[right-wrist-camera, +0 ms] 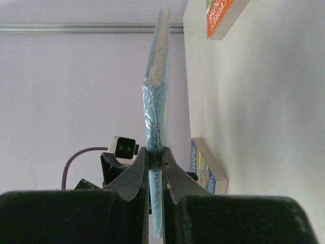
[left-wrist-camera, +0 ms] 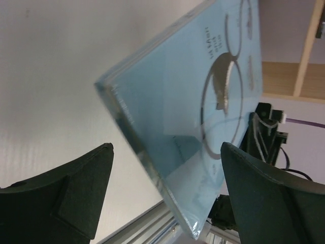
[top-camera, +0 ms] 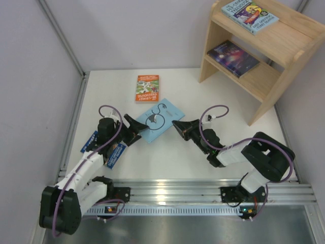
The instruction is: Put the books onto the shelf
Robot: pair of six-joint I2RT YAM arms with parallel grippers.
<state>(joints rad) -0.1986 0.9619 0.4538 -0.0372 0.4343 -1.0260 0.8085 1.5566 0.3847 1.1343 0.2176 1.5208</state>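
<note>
Bench (top-camera: 203, 96) of matt white, boxed in by pale lilac-grey walls (top-camera: 127, 30), with a ribbed aluminium rail (top-camera: 172, 190) along the near edge. At the far-right corner, a light unfinished wooden two-tier shelf (top-camera: 284, 38) with slanted sides: a colourful blue illustrated paperback (top-camera: 250, 15) flat on the top tier, a dark purple galaxy paperback (top-camera: 233, 57) on the lower one. Towards the back of the bench, an orange-covered paperback (top-camera: 148, 88), lying flat. Mid-bench, a plain light-blue paperback with a black drawing (top-camera: 158, 120), held clear of the surface and pinched at one edge by the right fingers (right-wrist-camera: 134, 175). Left fingers (left-wrist-camera: 76, 188) spread wide on either side of its opposite edge, not closed on it. Under the left arm, a second blue illustrated paperback (top-camera: 117, 154), flat on the bench.
</note>
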